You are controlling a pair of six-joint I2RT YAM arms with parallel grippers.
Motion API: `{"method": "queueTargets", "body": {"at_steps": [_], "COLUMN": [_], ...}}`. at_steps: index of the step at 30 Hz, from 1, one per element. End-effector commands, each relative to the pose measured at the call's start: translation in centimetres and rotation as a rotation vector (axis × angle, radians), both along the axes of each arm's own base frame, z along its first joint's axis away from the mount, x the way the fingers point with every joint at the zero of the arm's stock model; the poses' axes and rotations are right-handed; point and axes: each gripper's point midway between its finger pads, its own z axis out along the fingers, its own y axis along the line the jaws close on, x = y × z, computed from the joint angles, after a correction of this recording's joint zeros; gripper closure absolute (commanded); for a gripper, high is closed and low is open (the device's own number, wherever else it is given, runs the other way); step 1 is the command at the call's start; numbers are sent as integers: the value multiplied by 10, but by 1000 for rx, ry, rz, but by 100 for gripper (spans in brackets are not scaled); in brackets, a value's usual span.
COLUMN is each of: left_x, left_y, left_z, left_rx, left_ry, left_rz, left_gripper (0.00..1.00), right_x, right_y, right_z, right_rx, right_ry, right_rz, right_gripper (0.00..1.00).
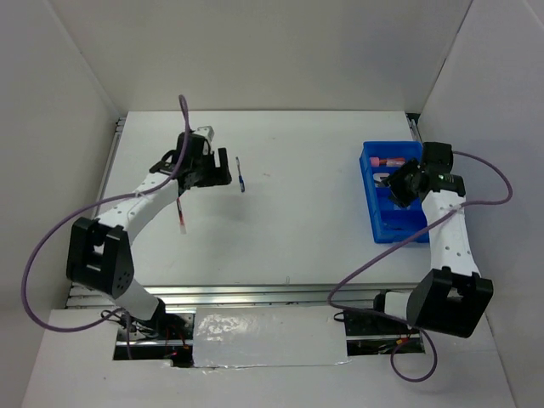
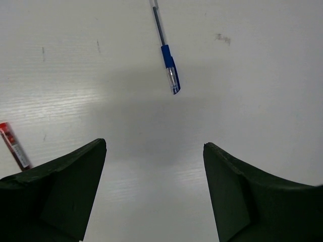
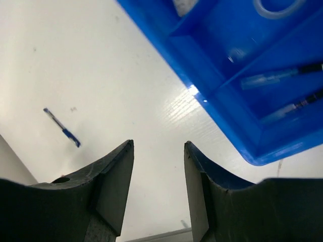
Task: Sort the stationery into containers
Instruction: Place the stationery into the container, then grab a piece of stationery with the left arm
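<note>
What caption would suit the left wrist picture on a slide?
Open left gripper above the table, blue pen ahead, red pen off to one side.

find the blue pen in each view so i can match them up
Top external: blue pen left of centre on the white table, right of the red pen.
Left wrist: top centre, red pen at left edge.
Right wrist: small, at left, blue bin upper right.
Shared landmark: the white table, in all three.

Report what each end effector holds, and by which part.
Nothing is held. The left end effector gapes empty near the blue-capped clear plastic pen; the right end effector stands open beside the bright blue rectangular plastic bin.
</note>
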Motion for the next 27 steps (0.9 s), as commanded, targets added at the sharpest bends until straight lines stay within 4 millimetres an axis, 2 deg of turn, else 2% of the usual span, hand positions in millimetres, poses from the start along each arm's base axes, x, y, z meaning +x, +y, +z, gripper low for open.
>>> {"method": "queueTargets", "body": {"at_steps": [1,2,3,4,5,6,7,8,9,10,12,14,15,16,21,27], "left_x": [22,25,34,39,42,54,56,60,69,71,82,85,91,92,96,89], "left_y": [-7,-17,-22,-28,-35,-40,-42,-45,-50,-54,-61,-63,-65,-63,-60,-58], "left_z": [3,-12,-6,-9,-28,-22,-30,-49,-45,-61,-63,-79,-76,-90,-110,-131], "left_rx": [41,55,55,63,85,90,103,122,117,132,134,169,171,202,237,260], "left_ry": [-22,6,-9,-7,28,9,33,71,57,88,76,94,81,102,147,178], "left_rz": [79,68,78,77,70,82,82,83,91,86,85,86,92,104,122,96], "left_gripper": [10,12,14,15,18,21,25,26,28,29,30,32,33,35,42,64], "right_x": [15,15,15,16,16,16,17,17,18,17,18,19,20,20,19,21], "right_y": [-7,-6,-5,-5,-5,-6,-6,-7,-6,-6,-5,-4,-4,-4,-1,3], "right_z": [37,38,39,39,39,38,37,36,34,33,31,32,34,34,38,41], "right_rx": [-172,-176,-179,-179,-178,-177,-179,-180,-180,-180,-184,-202,-212,-227,-238,-250], "right_ry": [-138,-142,-141,-141,-140,-135,-135,-132,-128,-126,-121,-123,-126,-123,-138,-154], "right_rz": [54,57,61,61,63,60,61,60,66,66,75,89,95,96,109,145], "right_gripper": [48,48,48,48,48,48,47,47,47,46,46,45,45,45,45,45]}}
